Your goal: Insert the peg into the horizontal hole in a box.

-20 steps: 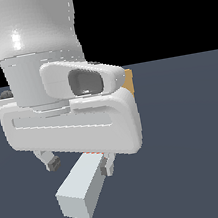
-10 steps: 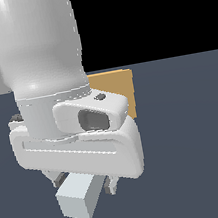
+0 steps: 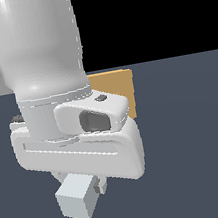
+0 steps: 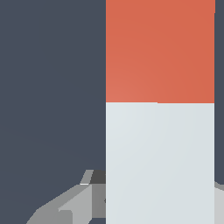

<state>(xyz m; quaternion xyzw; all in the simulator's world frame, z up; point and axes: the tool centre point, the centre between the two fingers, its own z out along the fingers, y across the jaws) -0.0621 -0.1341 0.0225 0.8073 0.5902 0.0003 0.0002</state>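
Note:
The peg's pale grey-white end (image 3: 76,198) sticks out under my hand towards the camera. In the wrist view the peg (image 4: 159,162) fills much of the frame, and its red-orange end (image 4: 159,50) points away from the hand. My gripper (image 3: 79,183) is shut on the peg, with a finger (image 3: 99,184) on each side; the fingers (image 4: 65,210) also show in the wrist view. The tan-orange box (image 3: 120,88) stands behind the arm and only its corner on the exterior view's right shows. Its hole is hidden by the arm.
The white arm and hand (image 3: 77,147) fill the exterior view's left and centre. The dark grey-blue floor (image 3: 198,141) stretches to the exterior view's right and shows beside the peg in the wrist view (image 4: 48,87).
The arm has swung so that more of the tan-orange box shows behind it. The hand has come lower and nearer in the exterior view, and less of the peg's white end sticks out.

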